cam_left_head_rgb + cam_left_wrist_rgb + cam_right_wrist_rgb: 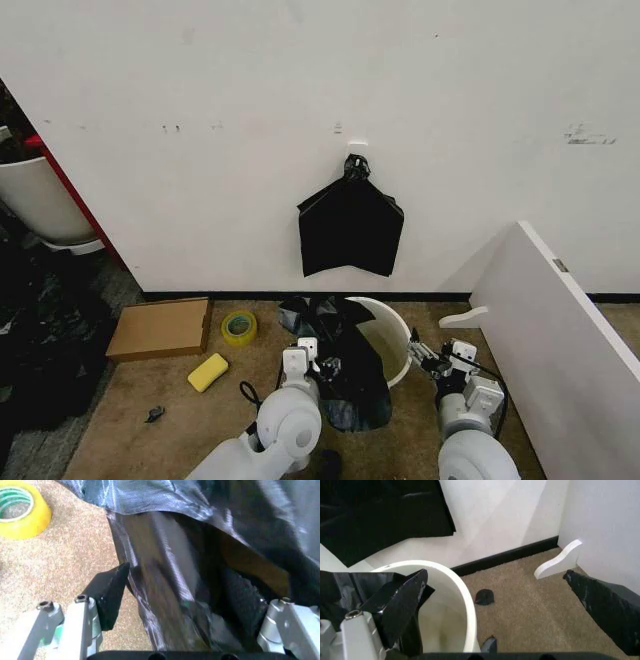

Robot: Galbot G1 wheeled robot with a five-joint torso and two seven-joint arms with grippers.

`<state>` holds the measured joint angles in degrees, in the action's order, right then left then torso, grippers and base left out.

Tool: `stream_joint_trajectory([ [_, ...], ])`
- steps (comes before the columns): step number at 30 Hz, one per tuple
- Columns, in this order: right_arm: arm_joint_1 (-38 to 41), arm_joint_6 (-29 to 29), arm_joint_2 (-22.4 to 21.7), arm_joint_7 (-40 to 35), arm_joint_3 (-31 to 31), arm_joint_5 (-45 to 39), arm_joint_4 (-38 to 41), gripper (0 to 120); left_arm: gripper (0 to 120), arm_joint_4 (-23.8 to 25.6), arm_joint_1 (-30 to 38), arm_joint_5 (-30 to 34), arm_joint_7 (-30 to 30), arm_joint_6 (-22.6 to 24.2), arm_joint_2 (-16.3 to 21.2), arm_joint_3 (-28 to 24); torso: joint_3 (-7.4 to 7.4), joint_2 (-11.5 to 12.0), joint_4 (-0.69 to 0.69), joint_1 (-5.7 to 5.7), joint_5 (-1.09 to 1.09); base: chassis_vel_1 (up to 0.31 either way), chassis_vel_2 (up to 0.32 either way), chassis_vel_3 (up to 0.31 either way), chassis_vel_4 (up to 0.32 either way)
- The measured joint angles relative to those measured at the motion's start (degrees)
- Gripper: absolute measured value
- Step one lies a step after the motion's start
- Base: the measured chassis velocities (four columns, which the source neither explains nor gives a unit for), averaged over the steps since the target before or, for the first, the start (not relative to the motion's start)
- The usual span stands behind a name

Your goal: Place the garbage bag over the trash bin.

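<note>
Left tool point(182, 630) straddles, jaws apart, the thin, slippery, glossy black plastic garbage bag point(345, 350) half-draped over the round cream-white plastic bin point(398, 335), best gripped at its hem, while right tool point(505, 603) gapes astride the rim.

You will find no text, label, brand, number or sign that can be read anywhere here. The yellow tape roll point(239, 328) on the floor at about nine o'clock from the trash bin point(397, 330) has a green inner ring, but no lettering can be made out on it. The cardboard box point(160, 328) further out at nine o'clock shows a plain face, and the dark marks on the wall point(589, 136) at two o'clock are smudges, not legible writing.
</note>
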<state>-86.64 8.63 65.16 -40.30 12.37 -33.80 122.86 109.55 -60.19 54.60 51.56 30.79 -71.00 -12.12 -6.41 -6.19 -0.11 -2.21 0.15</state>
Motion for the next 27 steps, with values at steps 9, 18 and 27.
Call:
stream_joint_trajectory([
  [9, 0.51, 0.00, -0.01, 0.01, -0.14, -0.30, -0.22, 100, 51, -3.45, 4.03, 6.60, 4.50, 1.86, -0.94, -0.46, 0.00, -0.01, 0.00, 0.00, 0.00, 0.000, 0.000, 0.000, 0.000],
  [18, 0.78, 1.07, 0.16, -1.10, -0.24, -3.13, 0.69, 100, 16, -5.60, 4.33, 6.45, 5.66, 1.93, -1.16, -2.48, 0.01, -0.01, 0.00, 0.00, 0.00, 0.000, 0.000, 0.000, 0.000],
  [27, 0.60, 0.75, 0.29, -0.78, -0.25, -1.82, 0.58, 100, 0, -5.04, 4.54, 6.20, 5.54, 1.65, -0.95, -2.05, 0.01, -0.01, -0.01, 0.00, -0.01, 0.000, 0.000, 0.000, 0.000],
])
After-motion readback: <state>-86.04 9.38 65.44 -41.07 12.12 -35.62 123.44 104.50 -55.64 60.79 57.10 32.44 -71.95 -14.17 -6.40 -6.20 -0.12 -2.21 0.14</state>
